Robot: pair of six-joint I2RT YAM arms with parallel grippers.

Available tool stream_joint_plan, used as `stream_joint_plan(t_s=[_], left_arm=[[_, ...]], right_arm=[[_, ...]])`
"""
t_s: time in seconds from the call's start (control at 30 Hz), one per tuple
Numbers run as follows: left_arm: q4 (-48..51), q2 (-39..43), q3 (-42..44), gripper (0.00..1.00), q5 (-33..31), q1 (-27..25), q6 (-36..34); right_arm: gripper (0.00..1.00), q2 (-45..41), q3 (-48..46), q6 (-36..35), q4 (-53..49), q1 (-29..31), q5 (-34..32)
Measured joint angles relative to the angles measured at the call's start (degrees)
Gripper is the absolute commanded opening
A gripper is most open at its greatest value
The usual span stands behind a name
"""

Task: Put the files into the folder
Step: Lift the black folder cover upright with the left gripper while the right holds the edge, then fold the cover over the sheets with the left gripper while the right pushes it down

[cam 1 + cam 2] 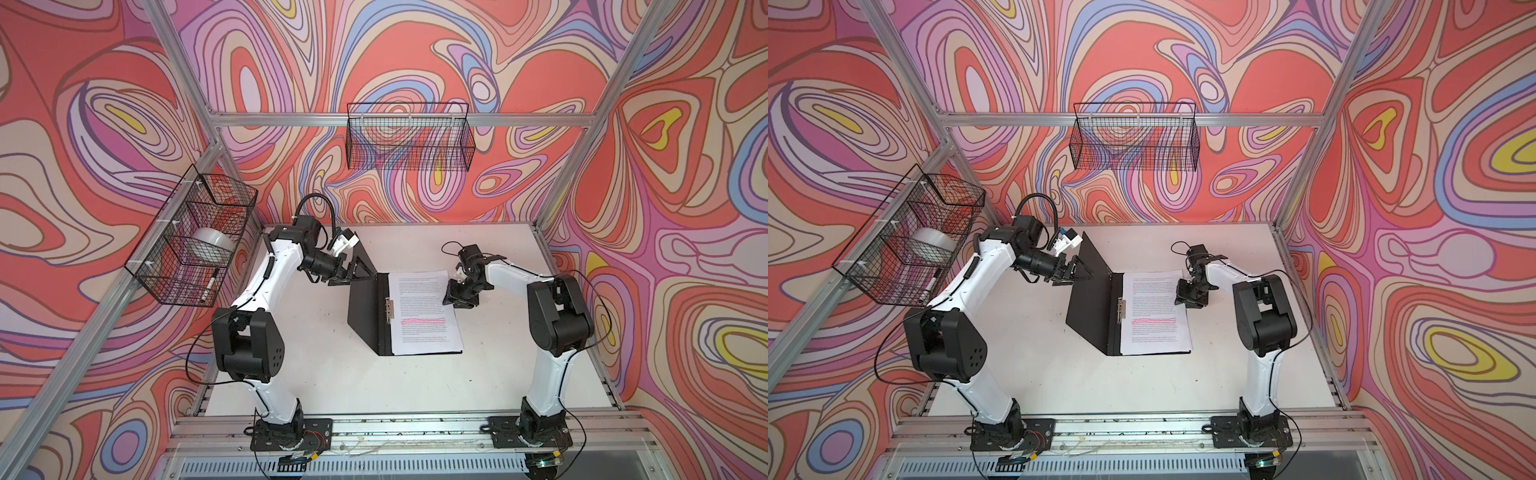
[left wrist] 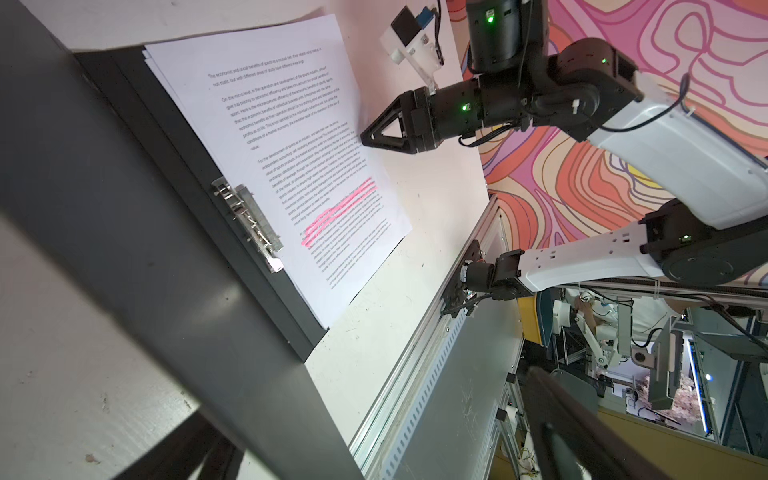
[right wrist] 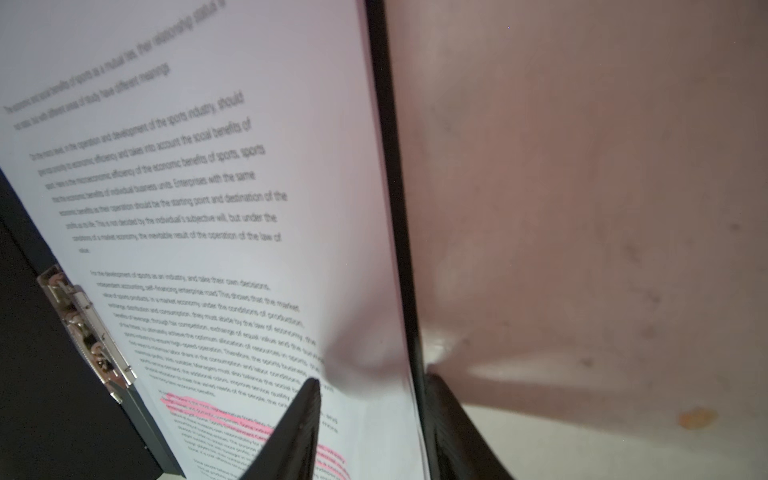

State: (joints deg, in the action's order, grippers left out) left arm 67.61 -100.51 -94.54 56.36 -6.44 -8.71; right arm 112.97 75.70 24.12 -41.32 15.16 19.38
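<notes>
My left gripper gapes wide, propping the folder cover. I'd nudge the files toward its spine clip with the half-open right gripper — slowly, squarely.

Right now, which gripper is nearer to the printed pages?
Right. The right gripper is at the outer edge of the pages; the left gripper is by the raised folder cover, across from them.

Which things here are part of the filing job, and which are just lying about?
In the job: the files, the folder, left gripper, right gripper.
Lying about: white bowl, marker, side basket, back basket.
</notes>
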Motion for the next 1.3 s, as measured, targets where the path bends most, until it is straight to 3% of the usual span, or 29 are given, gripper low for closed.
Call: stream_joint_plan(t_s=[0.4, 0.7, 0.9, 1.07, 1.3], left_arm=[[-2.3, -1.8, -0.4, 1.00, -0.3, -3.0, 2.6], [-3.3, -2.2, -0.7, 1.00, -2.4, -4.1, 4.0], [-3.6, -2.3, -0.7, 1.00, -3.1, -4.2, 4.6], [-3.7, -2.4, -1.7, 1.00, -3.1, -5.5, 4.7], [-4.5, -2.4, -2.3, 1.00, -3.0, -7.2, 4.7]], right_arm=[[0.47, -0.5, -1.2, 3.5, 2.5, 3.3, 2.9], [0.48, -2.3, -1.3, 4.2, 0.5, 3.5, -1.2], [0.48, -8.2, 0.3, 4.0, -3.6, 3.5, -2.5], [0.49, -13.0, 2.4, 5.5, -1.6, 3.5, 3.5], [0.49, -13.5, 3.0, 12.8, 11.0, 3.5, 17.4]])
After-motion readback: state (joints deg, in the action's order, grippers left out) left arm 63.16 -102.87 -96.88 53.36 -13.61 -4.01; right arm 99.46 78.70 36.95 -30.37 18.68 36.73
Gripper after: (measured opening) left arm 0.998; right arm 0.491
